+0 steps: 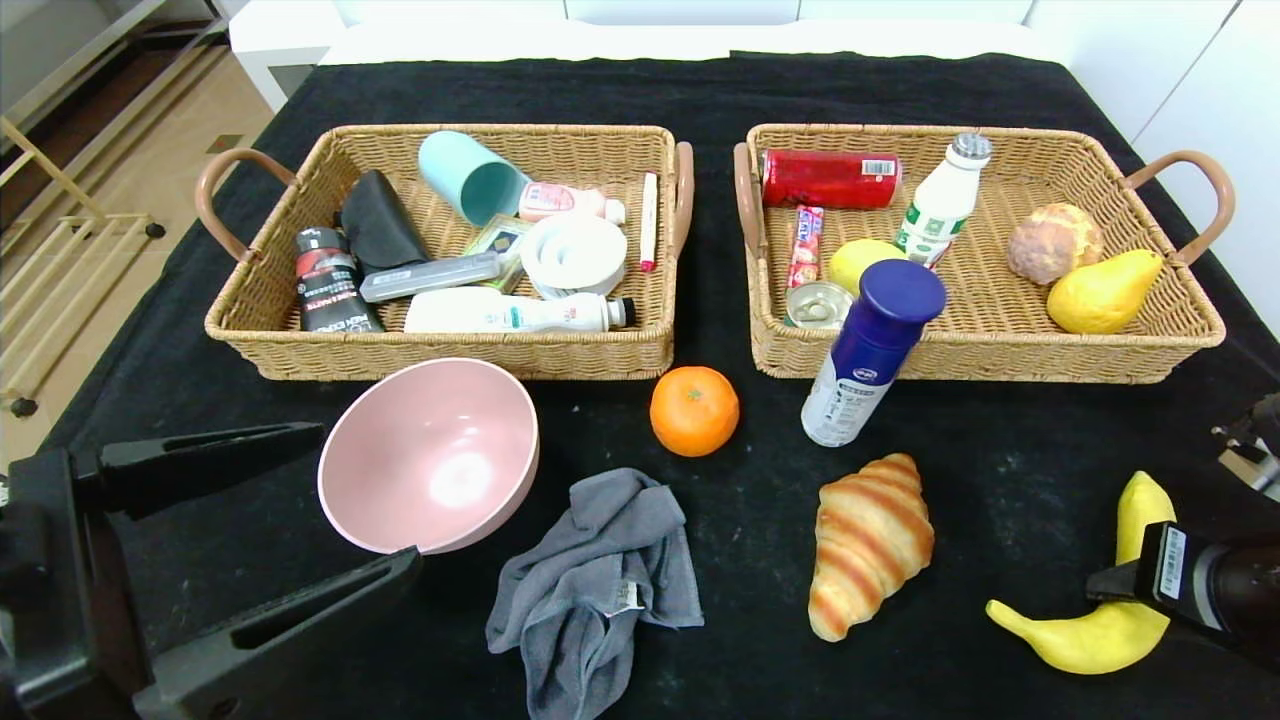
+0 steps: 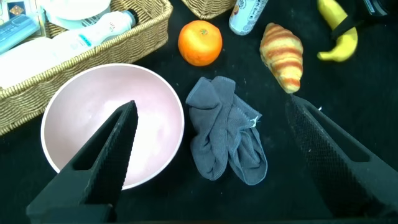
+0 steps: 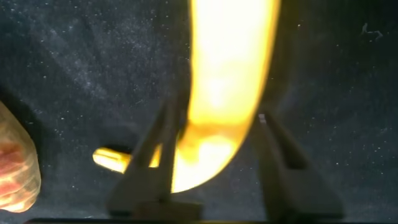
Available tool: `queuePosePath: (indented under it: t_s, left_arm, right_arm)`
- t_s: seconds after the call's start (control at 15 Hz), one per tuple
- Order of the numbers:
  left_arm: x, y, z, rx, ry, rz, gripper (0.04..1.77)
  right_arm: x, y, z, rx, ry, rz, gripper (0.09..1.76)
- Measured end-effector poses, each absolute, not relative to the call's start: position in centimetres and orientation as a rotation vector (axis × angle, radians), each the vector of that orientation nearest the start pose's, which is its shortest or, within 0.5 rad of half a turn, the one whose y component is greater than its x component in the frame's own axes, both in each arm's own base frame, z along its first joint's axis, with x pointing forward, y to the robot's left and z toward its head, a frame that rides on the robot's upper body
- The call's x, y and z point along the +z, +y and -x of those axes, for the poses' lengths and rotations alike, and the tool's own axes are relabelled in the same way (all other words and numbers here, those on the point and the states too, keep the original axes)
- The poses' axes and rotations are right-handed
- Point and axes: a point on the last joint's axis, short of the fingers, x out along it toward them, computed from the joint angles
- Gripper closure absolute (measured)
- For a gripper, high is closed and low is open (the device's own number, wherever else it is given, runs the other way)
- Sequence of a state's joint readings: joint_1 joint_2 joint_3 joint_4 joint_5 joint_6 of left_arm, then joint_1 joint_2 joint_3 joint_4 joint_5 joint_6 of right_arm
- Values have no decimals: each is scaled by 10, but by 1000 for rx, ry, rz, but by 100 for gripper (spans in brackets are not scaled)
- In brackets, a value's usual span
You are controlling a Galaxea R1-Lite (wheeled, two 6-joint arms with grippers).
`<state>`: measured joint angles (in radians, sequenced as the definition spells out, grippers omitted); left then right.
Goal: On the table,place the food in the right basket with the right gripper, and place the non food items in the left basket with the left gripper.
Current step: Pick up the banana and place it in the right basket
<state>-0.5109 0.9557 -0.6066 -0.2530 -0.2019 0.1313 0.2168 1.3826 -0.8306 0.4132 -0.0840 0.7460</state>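
Observation:
My right gripper (image 3: 214,134) is open, its fingers (image 3: 152,162) straddling the yellow banana (image 3: 230,68) on the black table (image 1: 1000,470); one finger touches it. In the head view it is at the banana (image 1: 1095,630), near right. My left gripper (image 1: 368,492) is open and empty above the pink bowl (image 1: 430,455) and grey cloth (image 1: 600,560). One finger (image 2: 115,146) hangs over the bowl (image 2: 74,106), the cloth (image 2: 224,134) between the fingers. The orange (image 1: 694,410), blue-capped white bottle (image 1: 868,350) and croissant (image 1: 868,540) lie before the baskets.
The left basket (image 1: 250,335) holds bottles, a teal cup, a black pouch and a white dish. The right basket (image 1: 1190,335) holds a red can, a milk bottle, a lemon, a pear, a bun and a tin. The table's edges are at far left and right.

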Motion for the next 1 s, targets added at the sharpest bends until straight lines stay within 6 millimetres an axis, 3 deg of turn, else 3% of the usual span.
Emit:
queuePosePath:
  t_s: [0.07,1.0]
  left_arm:
    - [246,-62,-101,-718,49,-141,9]
    - [245,-62,-101,-720,51,-149,9]
  right_arm:
    - [183,39,-187,-237,946,-542,121]
    - [188,39,-183,-221,929,-544,121]
